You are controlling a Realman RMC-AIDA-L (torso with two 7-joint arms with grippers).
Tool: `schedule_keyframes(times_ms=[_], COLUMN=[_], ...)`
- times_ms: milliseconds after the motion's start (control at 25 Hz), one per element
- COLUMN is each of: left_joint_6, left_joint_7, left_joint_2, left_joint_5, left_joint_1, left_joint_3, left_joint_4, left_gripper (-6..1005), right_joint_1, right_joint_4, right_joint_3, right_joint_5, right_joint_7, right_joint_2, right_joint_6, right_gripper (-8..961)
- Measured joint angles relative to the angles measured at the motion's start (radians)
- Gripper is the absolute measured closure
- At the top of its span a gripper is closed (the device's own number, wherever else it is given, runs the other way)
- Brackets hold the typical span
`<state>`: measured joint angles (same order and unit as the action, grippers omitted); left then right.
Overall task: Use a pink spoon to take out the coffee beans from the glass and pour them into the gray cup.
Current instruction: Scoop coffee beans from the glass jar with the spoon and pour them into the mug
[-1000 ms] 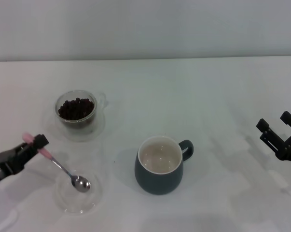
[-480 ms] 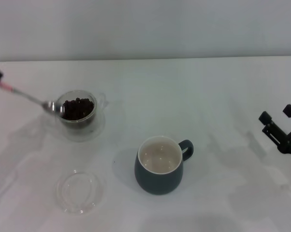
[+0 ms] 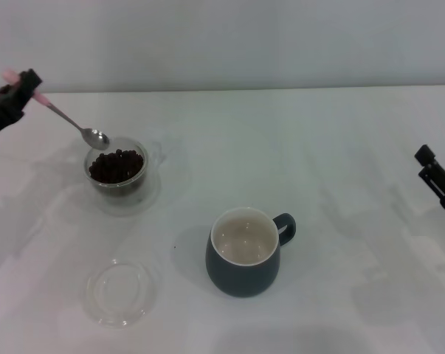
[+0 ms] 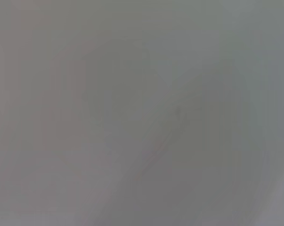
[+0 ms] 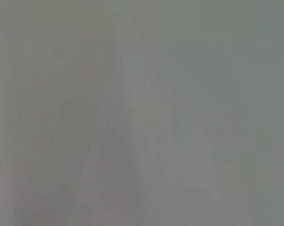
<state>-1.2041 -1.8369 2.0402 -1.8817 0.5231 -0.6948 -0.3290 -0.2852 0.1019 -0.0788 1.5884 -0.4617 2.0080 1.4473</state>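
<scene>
My left gripper (image 3: 23,87) is at the far left, shut on the pale pink handle of the pink spoon (image 3: 69,118). The spoon slants down to the right, and its silver bowl hangs just above the far-left rim of the glass (image 3: 117,171). The glass holds the dark coffee beans (image 3: 116,165). The gray cup (image 3: 244,254) stands in the middle front, cream-white inside, handle to the right, with no beans in sight inside it. My right gripper (image 3: 437,173) is at the far right edge, away from everything. Both wrist views show only a grey blur.
The glass stands on a clear round saucer (image 3: 150,195). A second flat clear glass saucer (image 3: 120,292) lies at the front left. All rest on a white table (image 3: 340,147) with a pale wall behind.
The left gripper lifted the spoon off the front saucer, swung it up and back to the glass, then moved inward so the bowl is over the rim. The right gripper drew back to the right.
</scene>
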Motion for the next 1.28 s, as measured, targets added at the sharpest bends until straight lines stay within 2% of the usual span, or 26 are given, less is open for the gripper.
schedule_keyframes(times_ms=[440, 640, 960, 1280], left_joint_6=[0.118, 0.128, 0.157, 0.189], left_joint_7=[0.058, 0.06, 0.107, 0.171], left_joint_2=[-0.003, -0.002, 0.014, 0.035], left_joint_5=[0.202, 0.226, 0.276, 0.243], left_joint_1=[0.095, 0.103, 0.099, 0.08], left_joint_3=[-0.001, -0.002, -0.003, 0.006], left_joint_4=[-0.024, -0.026, -0.023, 0.0], left_gripper=[864, 864, 863, 863], right_joint_1=[-0.002, -0.002, -0.002, -0.003], right_joint_4=[-0.037, -0.038, -0.039, -0.037], right_joint_3=[0.023, 0.03, 0.041, 0.041], right_joint_5=[-0.022, -0.023, -0.024, -0.024], right_joint_7=[-0.007, -0.013, -0.014, -0.014], right_joint_2=[-0.002, -0.002, -0.002, -0.002], right_joint_6=[0.006, 0.025, 0.039, 0.038], right_gripper=[165, 165, 165, 165])
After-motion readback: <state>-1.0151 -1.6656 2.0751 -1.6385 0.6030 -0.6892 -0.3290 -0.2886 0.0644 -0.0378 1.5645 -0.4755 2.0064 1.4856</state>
